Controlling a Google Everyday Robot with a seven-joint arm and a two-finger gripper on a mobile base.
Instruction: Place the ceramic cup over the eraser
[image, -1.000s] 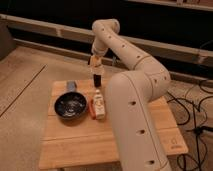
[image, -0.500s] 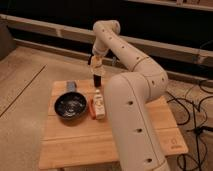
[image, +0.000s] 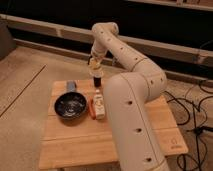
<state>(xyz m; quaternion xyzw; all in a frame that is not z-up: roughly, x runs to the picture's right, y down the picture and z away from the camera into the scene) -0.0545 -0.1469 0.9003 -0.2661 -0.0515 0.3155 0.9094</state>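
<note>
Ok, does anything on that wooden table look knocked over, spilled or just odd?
Nothing looks knocked over: the white bottle stands upright beside the black bowl. No spill shows. The tool holds the ceramic cup right above the upright eraser.

Lab: pincer (image: 95, 63) over table (image: 75, 137) (cables (image: 192, 112))

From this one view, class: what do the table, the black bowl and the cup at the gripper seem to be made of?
Table: wood, matte, with pale plank seams.
Black bowl: possibly glazed or metal, with glossy highlights inside.
Ceramic cup: probably glazed ceramic, cream with a sheen, at the gripper above the dark eraser.
</note>
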